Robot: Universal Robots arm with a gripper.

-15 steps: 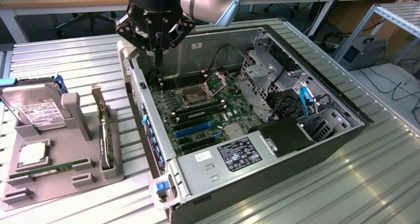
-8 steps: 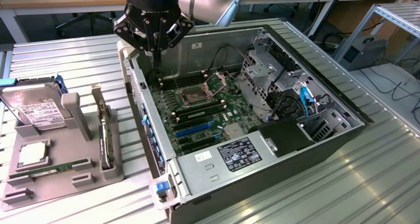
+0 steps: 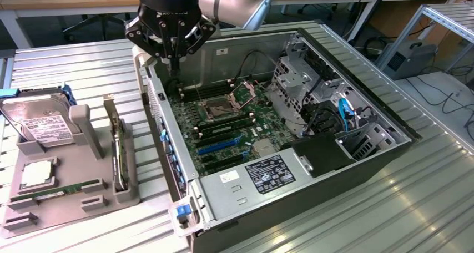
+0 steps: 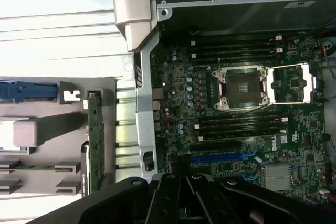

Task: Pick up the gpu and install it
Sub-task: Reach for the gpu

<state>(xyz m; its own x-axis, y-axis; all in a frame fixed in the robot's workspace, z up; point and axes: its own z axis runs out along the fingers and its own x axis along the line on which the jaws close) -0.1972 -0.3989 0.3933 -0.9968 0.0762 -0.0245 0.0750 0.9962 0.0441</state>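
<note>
The gpu (image 3: 117, 153) is a thin dark card standing on edge in a slot of the grey holder (image 3: 70, 208), at the exterior view's left of the open computer case (image 3: 245, 200). Its silvery bracket end points away from the table's near edge. From the wrist view the gpu (image 4: 94, 150) appears edge-on, beside the case's rear wall. My gripper (image 3: 175, 64) hangs shut and empty above the rear corner of the case, over the motherboard (image 3: 230, 125) and well apart from the gpu. In the wrist view the gripper (image 4: 181, 182) shows its dark fingers pressed together above the blue expansion slots (image 4: 223, 158).
The holder also carries a silver hard drive (image 3: 41, 125), a square processor (image 3: 37, 174) and a green memory stick (image 3: 55, 191). Inside the case are an open processor socket (image 4: 241, 87), drive cages (image 3: 303, 81) and a power supply (image 3: 270, 175). Bare ribbed metal table lies around.
</note>
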